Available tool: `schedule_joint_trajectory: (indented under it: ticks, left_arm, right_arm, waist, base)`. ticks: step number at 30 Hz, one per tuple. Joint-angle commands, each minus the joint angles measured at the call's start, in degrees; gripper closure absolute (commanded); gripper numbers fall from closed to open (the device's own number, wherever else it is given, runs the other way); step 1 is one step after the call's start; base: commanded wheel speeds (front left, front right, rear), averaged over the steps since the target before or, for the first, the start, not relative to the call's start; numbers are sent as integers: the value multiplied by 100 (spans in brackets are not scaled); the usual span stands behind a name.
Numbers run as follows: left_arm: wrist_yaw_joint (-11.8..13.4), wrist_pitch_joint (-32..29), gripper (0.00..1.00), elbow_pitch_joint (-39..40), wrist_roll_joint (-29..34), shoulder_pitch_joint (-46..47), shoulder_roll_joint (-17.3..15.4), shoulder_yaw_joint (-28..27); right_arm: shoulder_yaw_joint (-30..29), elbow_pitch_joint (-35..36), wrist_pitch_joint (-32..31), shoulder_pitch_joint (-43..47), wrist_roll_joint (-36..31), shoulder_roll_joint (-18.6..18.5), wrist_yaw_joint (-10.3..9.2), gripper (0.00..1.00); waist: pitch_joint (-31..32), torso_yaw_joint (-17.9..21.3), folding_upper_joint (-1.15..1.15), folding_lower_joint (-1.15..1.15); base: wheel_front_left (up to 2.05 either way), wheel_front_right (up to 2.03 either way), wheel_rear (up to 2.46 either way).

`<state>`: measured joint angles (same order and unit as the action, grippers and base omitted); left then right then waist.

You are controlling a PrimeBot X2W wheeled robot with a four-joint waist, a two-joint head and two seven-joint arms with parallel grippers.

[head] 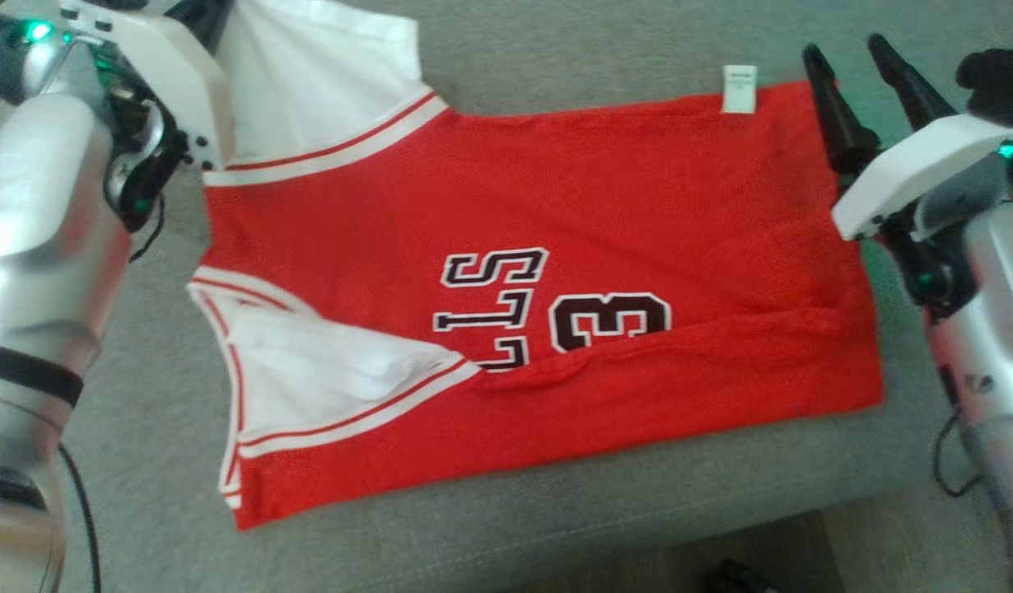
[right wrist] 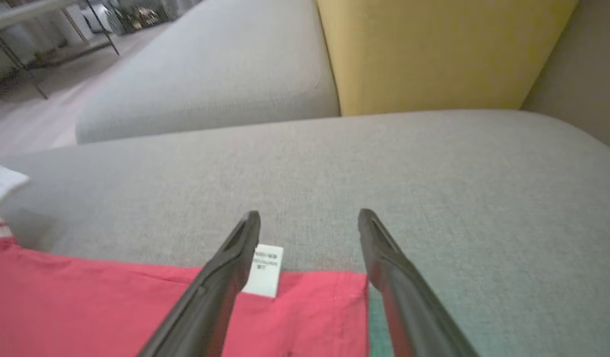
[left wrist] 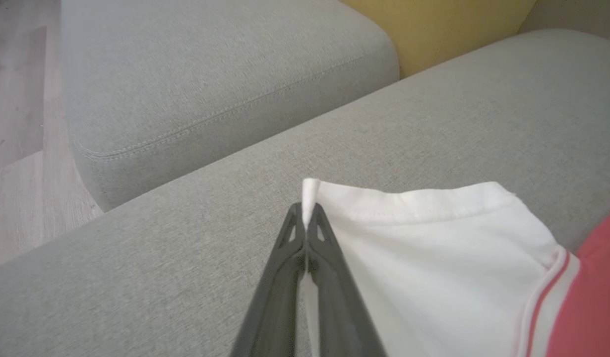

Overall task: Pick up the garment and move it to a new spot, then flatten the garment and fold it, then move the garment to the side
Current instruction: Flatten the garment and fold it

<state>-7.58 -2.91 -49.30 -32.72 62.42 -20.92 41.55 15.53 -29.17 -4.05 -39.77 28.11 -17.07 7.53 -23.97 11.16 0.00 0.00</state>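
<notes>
Two grippers: the left gripper [left wrist: 305,218] is at the sleeve end of the garment [head: 556,247], the right gripper [head: 844,48] at the hem end.
Left grip: fingers pressed together on the corner of the white sleeve [left wrist: 434,238], with a small nub of cloth poking out past the tips.
Right grip: fingers spread wide with nothing between them, poised over the far hem corner beside the care tag [right wrist: 265,267]. I can't tell whether the tips touch the cloth.
Garment: a red jersey lying sideways and mostly flat on the grey sofa seat [head: 556,49], its near edge close to the seat's front.
Hidden: a fold of red cloth along the near side covers the lower part of the black lettering [head: 490,305] and the number [head: 609,321]. Only some letters and a 3 can be read.
Cut off: from the head view the left wrist housing covers its own fingers and the sleeve corner.
Hard to make out: the print on the tag is too small to read.
Behind: a yellow cushion [right wrist: 434,49] and a second grey seat [left wrist: 211,74].
</notes>
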Motion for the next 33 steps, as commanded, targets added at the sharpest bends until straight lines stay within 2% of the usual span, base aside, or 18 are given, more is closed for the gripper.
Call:
schedule_joint_trajectory:
  ticks: [1, 10, 19, 20, 21, 22, 28, 33]
  left_arm:
    - [9, 110, 100, 236, -35, 148, -210, -203]
    - [62, 102, 100, 977, -118, -259, -171, -88]
    - [186, -116, 100, 1546, -160, -486, -275, -1]
    - [198, -132, 100, 1579, -167, -503, -291, 1]
    - [213, -147, 100, 1606, -173, -521, -308, 2]
    - [227, -159, 100, 1630, -179, -538, -324, 3]
    - [303, -191, 100, 1713, -199, -611, -399, 1]
    - [406, -129, 100, 1721, -253, -608, -444, -84]
  right_arm:
    - [94, 5, -170, -142, 79, -188, -4, 0]
    - [445, -953, -854, -472, 383, -742, -4, 0]
    - [811, -1693, -1156, -819, 647, -828, -4, 0]
    - [858, -1726, -1187, -823, 710, -814, -4, 13]
    - [915, -1745, -1199, -831, 753, -814, -4, 60]
    - [968, -1760, -1191, -840, 785, -822, -4, 98]
    - [1161, -1828, -911, -886, 894, -868, -4, 100]
    - [1285, -1931, -448, -1019, 867, -911, -4, 100]
  waist:
    - [38, -224, 0, 0]
    - [8, -602, 0, 0]
    - [-73, -668, 0, 0]
    - [-67, -666, 0, 0]
    - [-60, -663, 0, 0]
    - [-52, -659, 0, 0]
    - [-11, -642, 0, 0]
    - [-15, -637, 0, 0]
  base:
    - [0, 0, 0]
    - [0, 0, 0]
    - [0, 0, 0]
    - [0, 0, 0]
    - [0, 0, 0]
    - [0, 0, 0]
    - [0, 0, 0]
    - [0, 0, 0]
